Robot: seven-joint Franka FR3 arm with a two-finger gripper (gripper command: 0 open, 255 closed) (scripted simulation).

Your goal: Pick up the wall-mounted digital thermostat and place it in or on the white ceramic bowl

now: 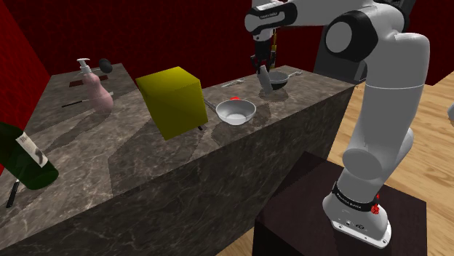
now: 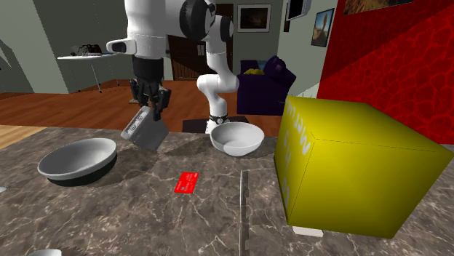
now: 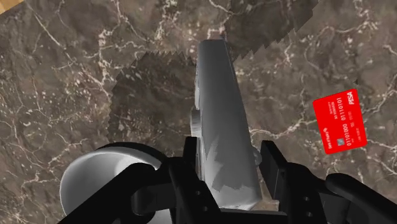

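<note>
The gripper [image 2: 148,108] clasps the grey thermostat [image 2: 143,131], holding it tilted low over the tabletop [image 2: 109,211], just beside a dark-bottomed bowl [image 2: 76,160]. The white bowl [image 2: 236,138] sits apart, nearer the yellow box [image 2: 349,167]. A red card [image 2: 188,182] lies nearby.

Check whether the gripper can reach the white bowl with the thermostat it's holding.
Probably yes. The gripper, shut on the thermostat, has only bare counter between it and the white bowl; the yellow box stands beyond the bowl, out of the path.
</note>
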